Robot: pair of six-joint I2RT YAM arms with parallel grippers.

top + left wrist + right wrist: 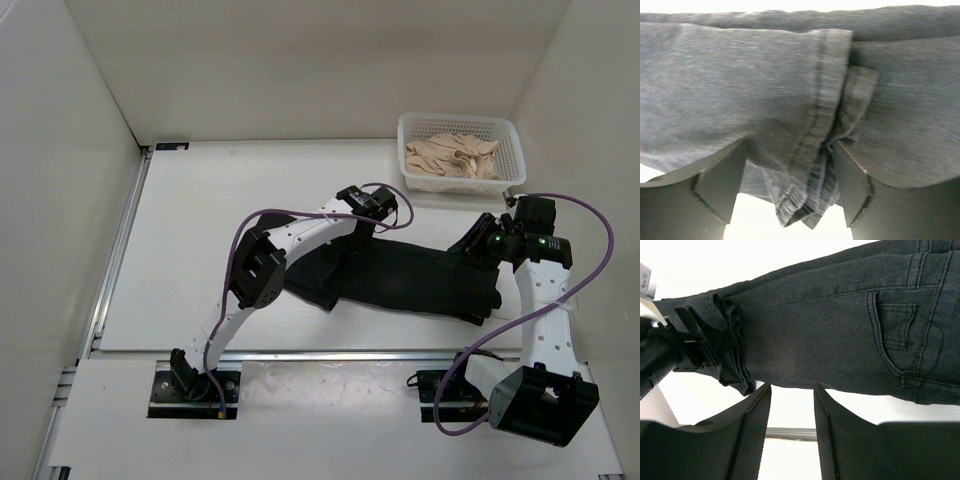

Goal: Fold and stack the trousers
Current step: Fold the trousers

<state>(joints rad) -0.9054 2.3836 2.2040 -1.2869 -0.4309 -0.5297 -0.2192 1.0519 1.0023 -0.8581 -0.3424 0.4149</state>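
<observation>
The black trousers [410,275] lie folded lengthwise across the middle of the table, waistband end to the right. My left gripper [378,225] hovers over their near edge. In the left wrist view it [790,145] is open, and the stitched leg hems [810,165] hang loose between its fingers, not pinched. My right gripper [478,243] is at the waist end. In the right wrist view it [791,386] is open with bare table between its fingers, just short of the trousers' edge [830,330]. A front pocket [900,335] faces that camera.
A white basket [510,150] with a beige garment [452,158] stands at the back right, close behind the right arm. A metal rail [330,352] runs along the table's near edge. White walls close in the left, back and right sides.
</observation>
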